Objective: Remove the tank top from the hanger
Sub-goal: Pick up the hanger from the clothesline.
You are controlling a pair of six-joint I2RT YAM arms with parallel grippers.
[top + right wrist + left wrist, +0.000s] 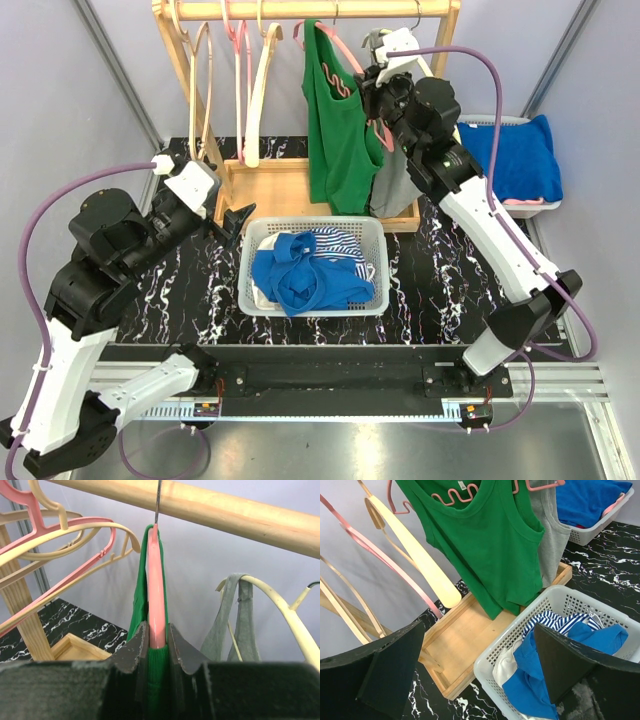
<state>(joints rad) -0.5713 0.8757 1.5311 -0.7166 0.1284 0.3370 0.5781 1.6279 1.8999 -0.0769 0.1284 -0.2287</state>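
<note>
The green tank top hangs on a pink hanger from the wooden rail. My right gripper is up at the hanger's right shoulder. In the right wrist view its jaws are shut on the pink hanger, with the green strap pinched under the pink bar. My left gripper stands wide open and empty high on the left. In the left wrist view the green tank top hangs ahead of the left gripper.
A white basket holding blue, striped and white clothes sits mid-table. A grey tank top on a cream hanger hangs just right of the green one. Several empty hangers hang left. A wooden base tray lies below; another basket with blue cloth stands back right.
</note>
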